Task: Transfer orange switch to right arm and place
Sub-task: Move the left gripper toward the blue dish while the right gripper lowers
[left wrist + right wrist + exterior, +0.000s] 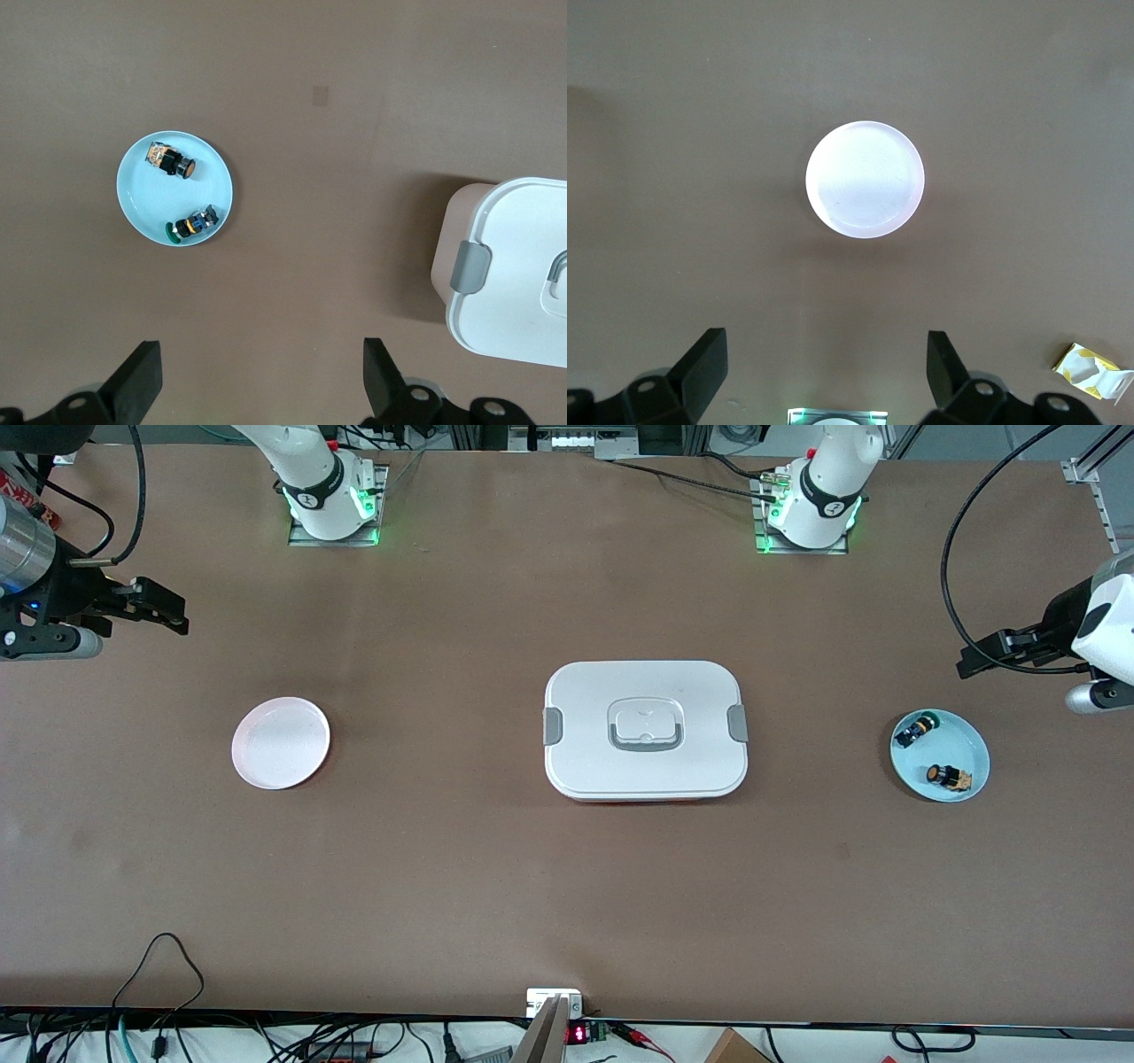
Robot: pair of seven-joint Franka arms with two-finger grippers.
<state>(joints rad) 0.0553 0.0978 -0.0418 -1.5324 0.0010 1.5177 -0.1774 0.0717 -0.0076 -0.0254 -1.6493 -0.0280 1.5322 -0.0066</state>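
Observation:
The orange switch (948, 777) lies on its side in a pale blue plate (964, 742) at the left arm's end of the table. It shows an orange cap and a tan base. In the left wrist view the orange switch (171, 161) shares the plate (142, 199) with a green-capped switch (192, 226). My left gripper (967, 664) hangs open over bare table beside that plate, its jaws (261, 354) empty. The right arm's gripper (180, 615) hangs open and empty (826, 345) over the table at the right arm's end.
A white lidded box (645, 729) with grey clips sits mid-table. A pale pink plate (281, 742) lies toward the right arm's end. The green-capped switch (915, 730) lies farther from the front camera than the orange one. A yellow-white paper scrap (1090, 370) shows in the right wrist view.

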